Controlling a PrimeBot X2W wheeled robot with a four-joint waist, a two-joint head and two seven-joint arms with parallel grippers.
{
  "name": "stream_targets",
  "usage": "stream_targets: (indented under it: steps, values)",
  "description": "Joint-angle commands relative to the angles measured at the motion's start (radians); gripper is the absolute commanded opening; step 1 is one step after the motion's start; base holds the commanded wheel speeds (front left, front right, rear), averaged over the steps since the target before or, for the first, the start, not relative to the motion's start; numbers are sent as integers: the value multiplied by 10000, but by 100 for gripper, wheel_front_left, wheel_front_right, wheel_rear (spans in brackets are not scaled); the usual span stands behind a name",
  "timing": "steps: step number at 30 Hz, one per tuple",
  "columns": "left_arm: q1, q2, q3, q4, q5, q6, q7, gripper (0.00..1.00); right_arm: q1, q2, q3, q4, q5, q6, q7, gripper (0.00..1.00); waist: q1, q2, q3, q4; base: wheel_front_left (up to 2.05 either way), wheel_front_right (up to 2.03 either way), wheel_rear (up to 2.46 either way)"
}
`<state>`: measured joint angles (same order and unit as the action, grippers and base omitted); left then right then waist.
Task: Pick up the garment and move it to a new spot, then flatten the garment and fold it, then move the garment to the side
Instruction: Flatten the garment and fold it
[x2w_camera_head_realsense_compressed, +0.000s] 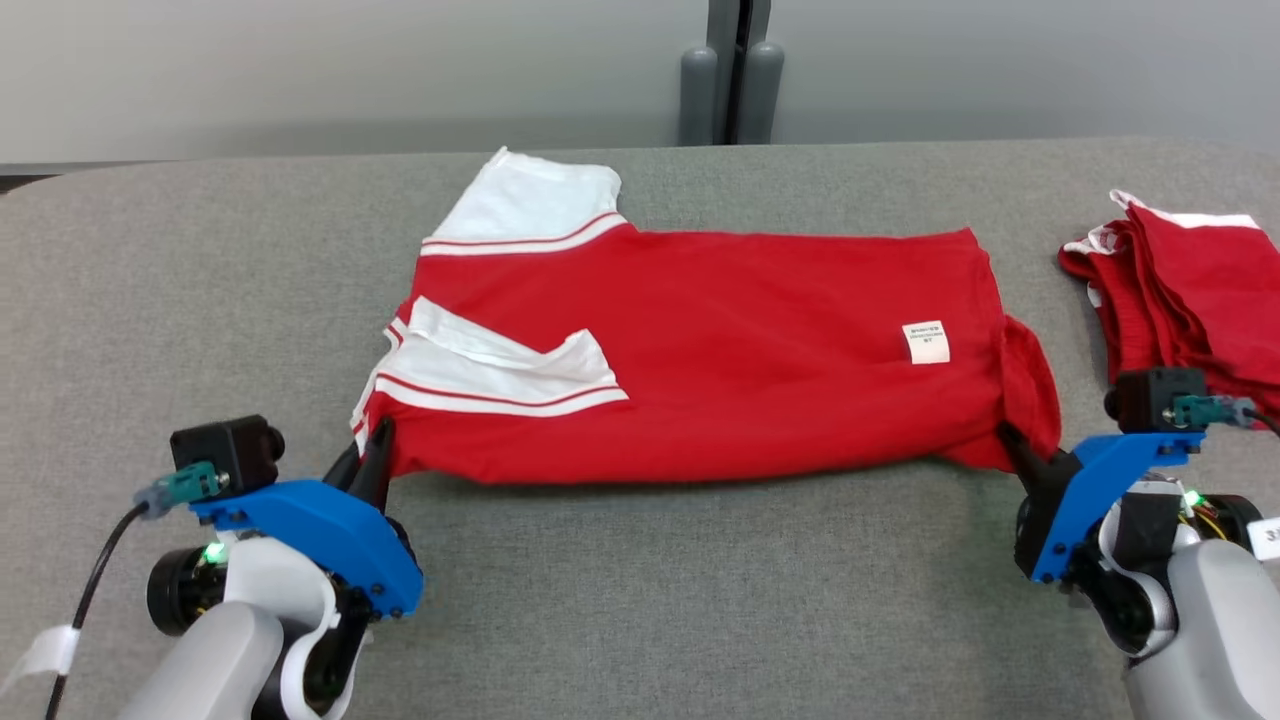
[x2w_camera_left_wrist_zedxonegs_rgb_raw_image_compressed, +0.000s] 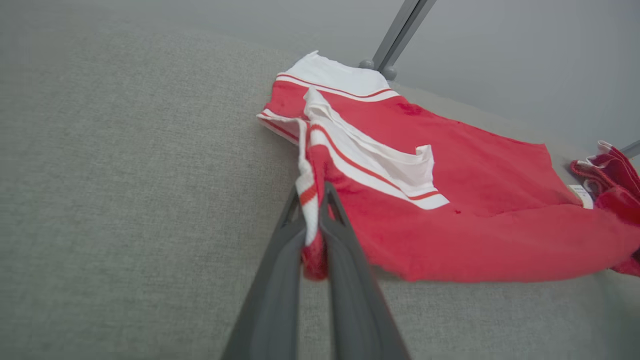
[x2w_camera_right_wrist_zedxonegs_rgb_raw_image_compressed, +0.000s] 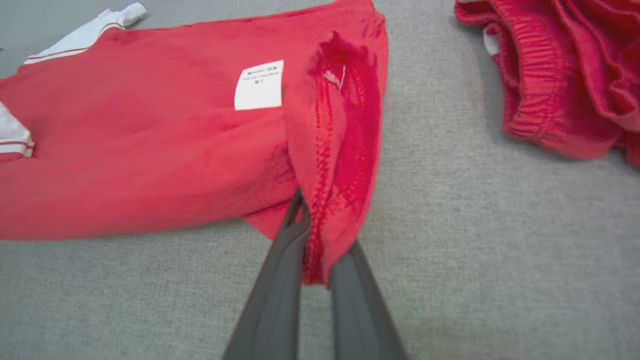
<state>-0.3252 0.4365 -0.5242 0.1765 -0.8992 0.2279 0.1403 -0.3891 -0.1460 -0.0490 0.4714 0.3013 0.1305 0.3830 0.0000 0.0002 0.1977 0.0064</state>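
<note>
The garment is a red shirt with white, red-striped sleeves, lying sideways and folded lengthwise on the grey table. A white label shows near its right end. My left gripper is shut on the garment's near left corner, at the striped sleeve edge. My right gripper is shut on the near right corner, pinching the stitched hem between its fingers. Both corners are lifted slightly off the table.
A second red garment with white trim lies bunched at the table's right edge, close to my right wrist. A grey post stands behind the table's far edge. Bare grey tabletop stretches to the left and along the front.
</note>
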Motion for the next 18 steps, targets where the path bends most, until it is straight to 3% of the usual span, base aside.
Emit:
stream_targets:
  steps: [1,6,10,18]
  values:
    - [478,137,90,-445,-59,155,-58,0,441,-286,-44,-473,299,4,214,0,0,-2,-157,36,0,0,0]
    - [1684,265,35,-1629,-243,604,-46,0,1760,-556,-57,-1950,773,5,819,0,0,-2,-448,181,0,0,0]
    - [2599,201,-81,-2110,-450,925,38,0,2941,-383,-147,-2948,950,5,1237,0,0,-2,-535,254,0,0,0]
    - [3238,112,-170,-1844,-742,1146,161,0,3899,118,-633,-3461,646,5,1256,0,0,-2,-533,194,0,0,0]
